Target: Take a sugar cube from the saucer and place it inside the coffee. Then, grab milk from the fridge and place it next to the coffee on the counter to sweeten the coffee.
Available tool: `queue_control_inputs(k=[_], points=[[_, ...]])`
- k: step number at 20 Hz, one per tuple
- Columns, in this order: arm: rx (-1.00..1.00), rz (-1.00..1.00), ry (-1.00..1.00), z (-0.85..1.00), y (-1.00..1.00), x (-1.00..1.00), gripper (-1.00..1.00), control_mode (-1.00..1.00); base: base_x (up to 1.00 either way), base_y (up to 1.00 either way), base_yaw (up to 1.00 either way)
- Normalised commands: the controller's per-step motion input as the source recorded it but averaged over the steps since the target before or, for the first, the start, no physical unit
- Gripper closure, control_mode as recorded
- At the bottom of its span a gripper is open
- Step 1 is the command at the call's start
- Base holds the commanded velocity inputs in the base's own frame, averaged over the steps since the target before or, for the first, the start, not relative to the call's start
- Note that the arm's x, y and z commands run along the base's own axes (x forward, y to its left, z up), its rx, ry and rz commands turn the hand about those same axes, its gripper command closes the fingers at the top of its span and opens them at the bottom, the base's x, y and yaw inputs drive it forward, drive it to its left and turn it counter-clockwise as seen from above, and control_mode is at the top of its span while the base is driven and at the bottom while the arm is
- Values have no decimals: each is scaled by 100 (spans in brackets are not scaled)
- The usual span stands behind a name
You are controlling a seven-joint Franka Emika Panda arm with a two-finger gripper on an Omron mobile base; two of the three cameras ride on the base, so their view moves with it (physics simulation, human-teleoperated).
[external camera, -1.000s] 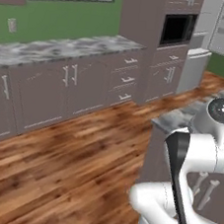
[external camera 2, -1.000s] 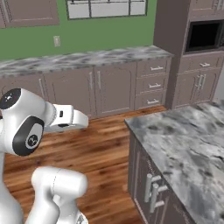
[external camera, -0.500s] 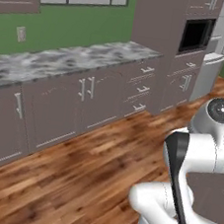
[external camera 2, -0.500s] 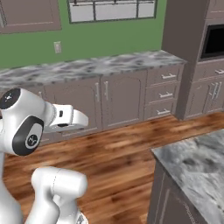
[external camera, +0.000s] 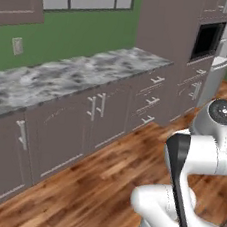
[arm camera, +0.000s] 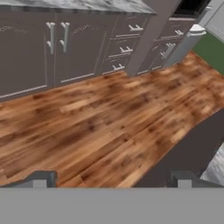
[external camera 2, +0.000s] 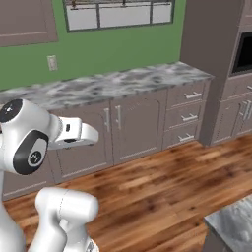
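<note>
Hand view, gripper (arm camera: 112, 181) spread wide, nothing held, counter (external camera: 64, 77) bare

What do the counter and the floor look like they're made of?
The counter looks like polished stone: grey marbling with dark flecks. The floor looks like varnished wood planks: reddish-brown grain with visible board seams. Both are rendered, so that's appearance only.

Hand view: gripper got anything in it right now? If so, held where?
Nothing is held. The gripper is open, its two finger tips standing wide apart with only the wooden floor and the dark side of a cabinet showing between them.
</note>
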Motion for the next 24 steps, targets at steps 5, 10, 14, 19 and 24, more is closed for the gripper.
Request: queue_control_inputs(k=[5, 10, 14, 19, 24], points=[[0, 0, 0, 0, 0, 0, -100, 100, 100, -1, -19], [0, 0, 0, 0, 0, 0, -100, 100, 100, -68, -18], [0, 0, 0, 0, 0, 0, -100, 100, 100, -76, -16], [0, 0, 0, 0, 0, 0, -100, 100, 100, -58, -26], [0, 0, 0, 0, 0, 0, -100, 100, 100, -54, -20]])
